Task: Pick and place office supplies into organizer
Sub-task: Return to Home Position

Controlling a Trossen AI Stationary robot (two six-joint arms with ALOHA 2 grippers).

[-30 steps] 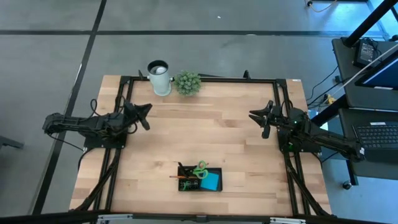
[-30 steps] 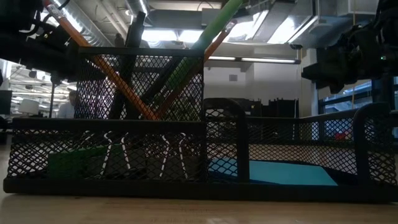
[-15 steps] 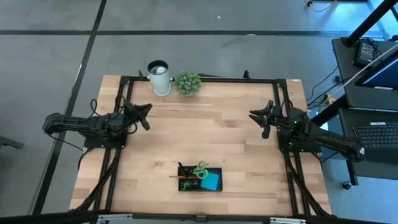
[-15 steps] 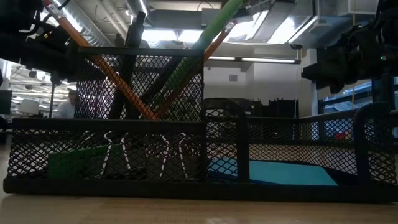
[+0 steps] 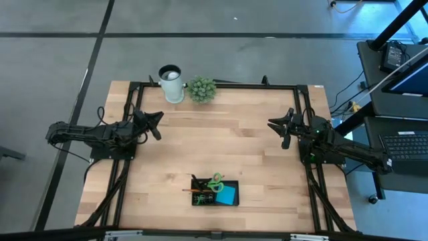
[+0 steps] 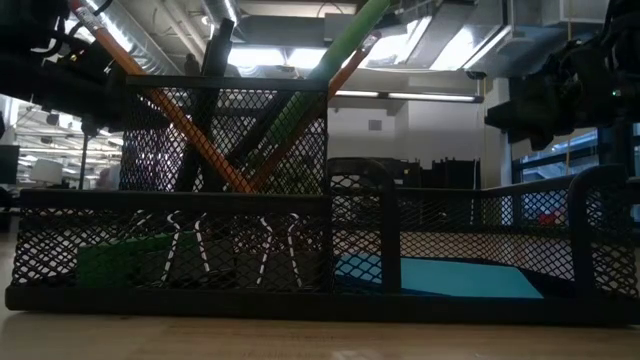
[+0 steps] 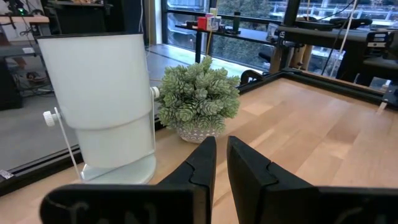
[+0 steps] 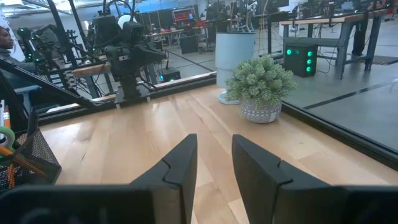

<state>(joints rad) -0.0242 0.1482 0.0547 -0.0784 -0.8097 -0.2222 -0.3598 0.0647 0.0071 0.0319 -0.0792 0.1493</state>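
Nearest item, low view: the black wire-mesh organizer (image 6: 200, 250) fills the frame and stands flat on the light wooden table (image 5: 254, 154). In the high view it sits at lower centre, close to the table's near edge and well apart from both arms.

Contents noted:
- In the tall compartment, upper left of the low view, orange pencils (image 6: 180, 120) and black pens (image 6: 213, 60) lean crossed against the mesh.
- The green-handled scissors (image 5: 215, 182) stand in the same section, handles up.
- In the low compartment at lower left lies a small green eraser (image 6: 115, 260).
- In the low open tray at lower right, the blue square sticky-note pad (image 6: 450, 277) lies flat.

Open room: bare wood lies on every side of the organizer and across the whole middle of the table.

Farther back, the left arm (image 5: 100, 134) lies at mid-left of the high view over the table's left edge. The left jaws are all but together, with only a thin slit between them in the left wrist view. The right arm (image 5: 341, 148) lies at mid-right over the right edge. The right jaws stand a little apart.

Farthest, at the upper left of the table by its far edge, a white cylindrical lamp (image 5: 171, 82) stands upright. A small green potted plant (image 5: 202, 89) stands just beside it. A black metal rail (image 5: 254, 86) borders the far edge.
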